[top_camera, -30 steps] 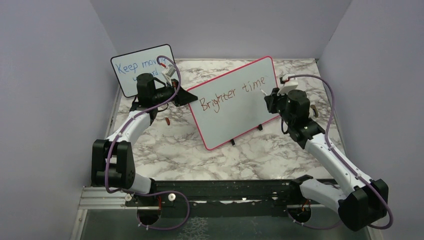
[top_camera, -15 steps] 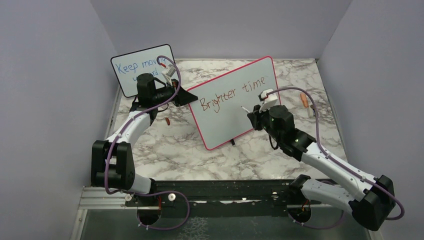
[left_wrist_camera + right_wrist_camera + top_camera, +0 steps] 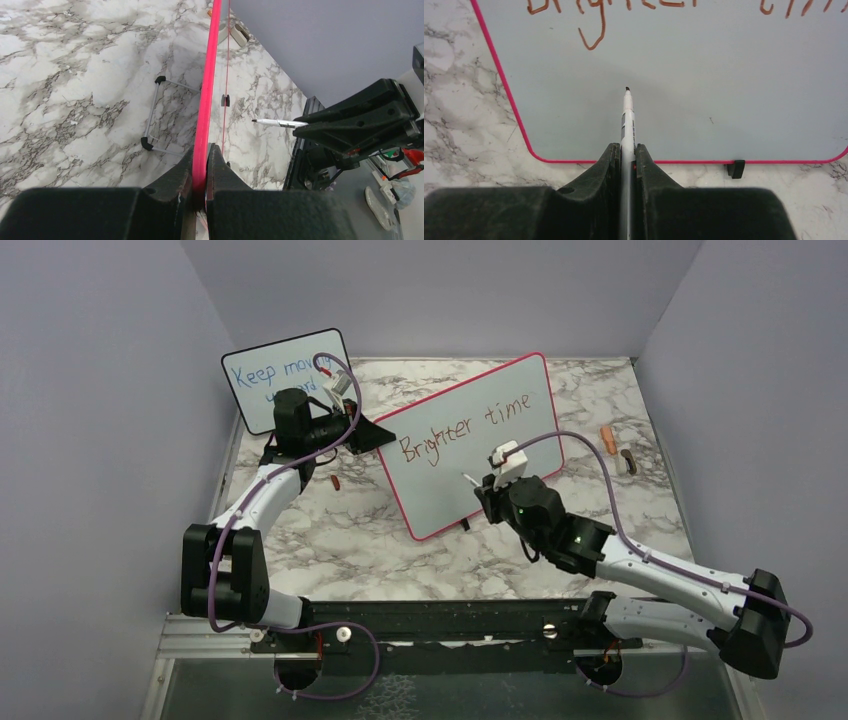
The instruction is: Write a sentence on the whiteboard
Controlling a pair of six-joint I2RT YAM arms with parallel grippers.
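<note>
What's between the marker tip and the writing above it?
Nothing but bare whiteboard. The right wrist view shows the marker tip below the writing, with blank surface between.

Right gripper (image 3: 483, 489) moved the marker (image 3: 468, 478) leftward across the whiteboard (image 3: 440, 492).

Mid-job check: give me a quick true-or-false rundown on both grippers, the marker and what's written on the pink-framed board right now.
1. The left gripper is shut on the whiteboard at its pink frame. True.
2. The right gripper is empty. False: it is shut on a marker.
3. The writing on the whiteboard is one line, "Brighter time", with nothing below it. True.
4. The marker points at the word "time". False: it points at the blank area under "Brighter".
5. The smaller board with blue writing stands beside the right arm. False: it stands at the far left, behind the left arm.
</note>
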